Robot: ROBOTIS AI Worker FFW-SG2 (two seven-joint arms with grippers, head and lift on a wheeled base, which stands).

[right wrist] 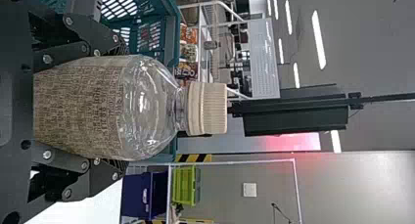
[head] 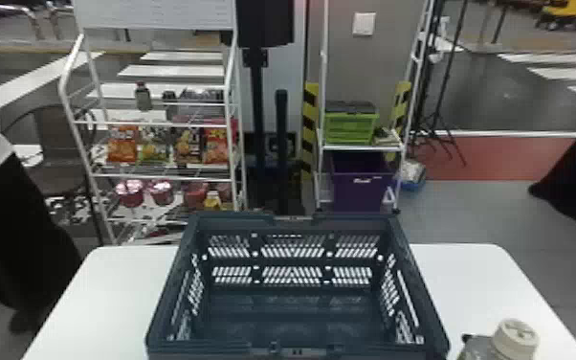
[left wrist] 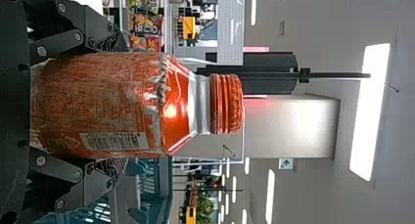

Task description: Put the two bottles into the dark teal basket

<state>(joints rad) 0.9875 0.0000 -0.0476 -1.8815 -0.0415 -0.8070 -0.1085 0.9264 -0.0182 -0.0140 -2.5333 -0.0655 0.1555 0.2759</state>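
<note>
Jaws of the left gripper [left wrist: 120,105] stand apart by a red bottle's [left wrist: 107,106] width, pressed against its opposite sides; those of the right gripper [head: 467,338] likewise clasp a clear bottle [right wrist: 103,109] around its body, its cream cap [head: 519,332] beyond the fingers. Seen from the head, that cap lies just beside the near right corner of the dark teal basket [head: 174,287], outside its rim; the red bottle is to the basket's left. The basket's open top faces up, walls enclosing its floor, white desk [head: 105,297] stretching off either side. Both bottles are roughly upright, caps up, long axes near vertical.
</note>
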